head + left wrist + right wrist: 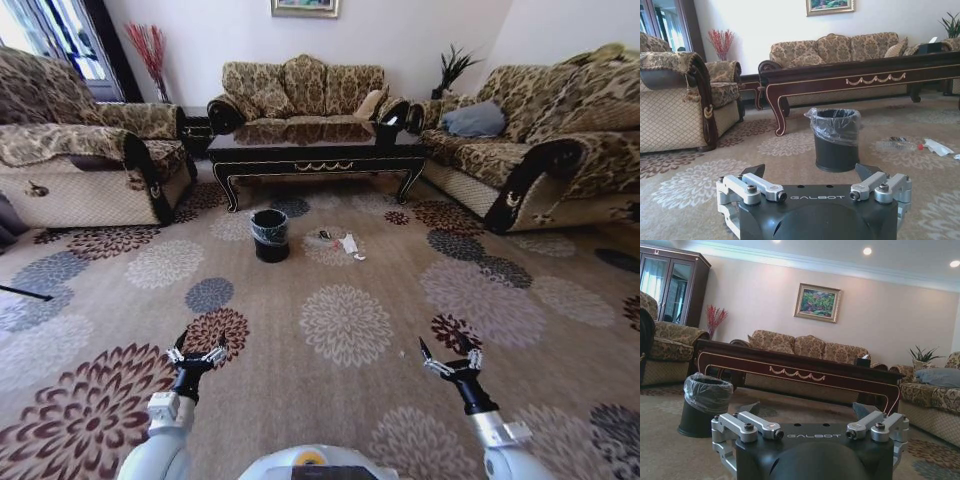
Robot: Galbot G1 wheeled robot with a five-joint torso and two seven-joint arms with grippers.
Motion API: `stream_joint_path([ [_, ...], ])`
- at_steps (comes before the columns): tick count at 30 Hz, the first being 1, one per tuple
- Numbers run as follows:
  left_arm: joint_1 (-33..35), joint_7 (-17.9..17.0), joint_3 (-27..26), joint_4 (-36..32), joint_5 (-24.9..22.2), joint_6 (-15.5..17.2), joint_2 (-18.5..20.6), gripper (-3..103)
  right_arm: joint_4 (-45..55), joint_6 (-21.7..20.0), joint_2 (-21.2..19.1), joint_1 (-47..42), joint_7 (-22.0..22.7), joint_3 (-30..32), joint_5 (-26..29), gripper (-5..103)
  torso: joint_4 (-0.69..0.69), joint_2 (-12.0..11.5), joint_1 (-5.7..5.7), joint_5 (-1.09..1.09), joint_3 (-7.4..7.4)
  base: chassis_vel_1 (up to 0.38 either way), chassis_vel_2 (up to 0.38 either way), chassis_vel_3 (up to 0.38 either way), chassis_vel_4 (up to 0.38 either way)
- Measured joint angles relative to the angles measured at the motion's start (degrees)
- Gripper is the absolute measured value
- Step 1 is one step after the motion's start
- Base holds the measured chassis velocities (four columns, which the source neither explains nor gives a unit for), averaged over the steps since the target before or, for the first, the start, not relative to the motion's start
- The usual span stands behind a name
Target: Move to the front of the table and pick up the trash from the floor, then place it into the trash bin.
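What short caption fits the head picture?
Both open grippers, left and right, held low, facing the trash bin and trash.

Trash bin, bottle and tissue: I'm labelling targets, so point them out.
trash bin (pixel 836 150), left wrist view, front wall.
bottle (pixel 897 145), left wrist view, clear body.
tissue (pixel 939 147), left wrist view, middle.

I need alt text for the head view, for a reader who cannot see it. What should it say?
Both arms are held low over the floor, left gripper and right gripper open and empty. Farther ahead, the trash bin stands before the table, with the trash lying to its right. Patterned sofas surround the table.
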Motion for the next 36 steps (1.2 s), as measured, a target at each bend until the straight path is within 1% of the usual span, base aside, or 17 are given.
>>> stream_joint_path([
  [3, -0.1, -0.6, -0.1, 0.1, -0.1, -0.4, 0.1, 100, 0.2, -0.1, -0.1, 0.1, 0.1, -0.1, -0.3, 100, -0.01, 0.0, 0.0, 0.02, 0.06, -0.184, 0.193, 0.207, -0.182],
  [4, 0.1, -0.6, -0.1, 0.1, -0.7, -2.2, 0.4, 100, 0.2, -0.2, -0.1, 0.1, 0.2, -0.1, -0.3, 100, -0.01, 0.0, 0.0, -0.01, 0.08, -0.187, 0.176, 0.195, -0.176],
  [5, 0.1, -0.6, -0.1, 0.1, -0.7, -2.2, 0.4, 100, 0.2, -0.2, -0.1, 0.1, 0.2, -0.1, -0.3, 100, -0.01, 0.0, 0.0, -0.01, 0.08, -0.187, 0.176, 0.195, -0.176],
  [6, 0.2, -0.8, -0.2, -0.1, -1.2, -3.3, 0.7, 100, 0.2, -0.3, -0.1, 0.2, 0.2, -0.2, -0.4, 100, -0.01, 0.0, -0.01, 0.01, 0.1, -0.187, 0.169, 0.161, -0.176],
  [8, 0.2, -1.0, -0.2, -0.5, -1.7, -4.1, 0.6, 100, 0.2, -0.4, -0.2, 0.4, 0.3, -0.4, -0.5, 100, 0.0, 0.0, -0.01, 0.04, 0.13, -0.176, 0.174, 0.161, -0.169],
  [16, -0.7, -1.2, -0.2, 0.3, -0.7, -4.3, 0.5, 100, 0.2, -0.9, -0.1, 0.8, 0.3, -0.6, -0.6, 100, -0.01, 0.0, -0.01, 0.01, 0.22, -0.197, 0.193, 0.192, -0.201],
  [19, -0.9, -1.2, -0.2, 0.9, -0.3, -4.3, 0.5, 100, 0.1, -1.0, 0.0, 0.9, 0.3, -0.7, -0.8, 100, 0.01, 0.0, 0.0, 0.01, 0.27, -0.181, 0.222, 0.206, -0.192],
  [36, -0.7, -0.9, -0.7, 1.3, -0.1, -4.2, 0.1, 100, 0.3, -1.4, 0.1, 1.4, 0.4, -1.5, -1.6, 100, -0.01, 0.0, -0.01, 0.01, 0.35, -0.179, 0.178, 0.185, -0.17],
])
